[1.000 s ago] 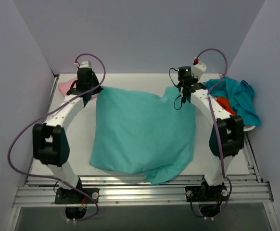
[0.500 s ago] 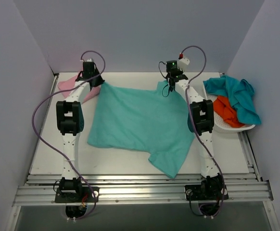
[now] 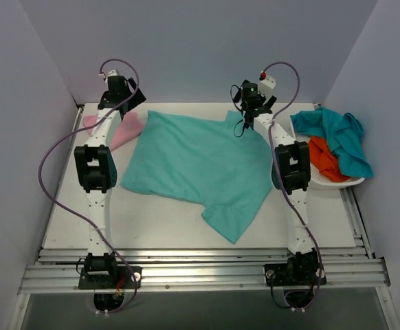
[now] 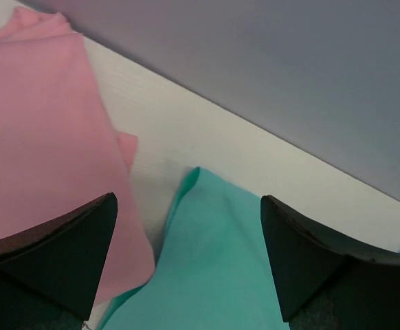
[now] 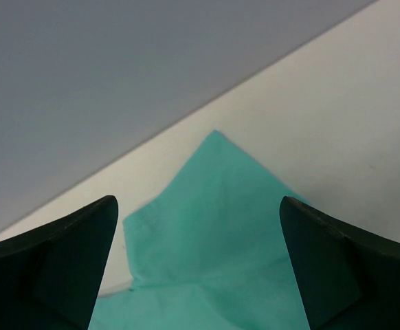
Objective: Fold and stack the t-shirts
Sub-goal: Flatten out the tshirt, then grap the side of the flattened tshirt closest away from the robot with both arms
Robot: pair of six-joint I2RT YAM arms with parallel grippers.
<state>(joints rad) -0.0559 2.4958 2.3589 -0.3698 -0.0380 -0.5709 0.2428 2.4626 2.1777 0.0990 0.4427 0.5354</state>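
A light sea-green t-shirt (image 3: 193, 161) lies spread on the white table, one sleeve pointing toward the near edge. Its far left corner (image 4: 214, 261) shows below my open left gripper (image 4: 188, 201), which holds nothing. Beside that corner lies a folded pink t-shirt (image 4: 42, 137), at the table's far left (image 3: 121, 130). My right gripper (image 5: 198, 203) is also open and empty, hovering over the shirt's far right corner (image 5: 220, 227). From above, the left gripper (image 3: 131, 98) and the right gripper (image 3: 253, 106) both sit at the far edge of the table.
A white basket (image 3: 334, 183) at the right holds a darker teal t-shirt (image 3: 341, 137) and an orange t-shirt (image 3: 321, 155). The back wall (image 3: 200, 48) stands close behind both grippers. Metal rails (image 3: 200, 271) run along the near edge.
Both grippers went from shut on the sea-green shirt's far corners to open, letting it go. The shirt now lies flat, and both grippers have drawn back toward the wall.
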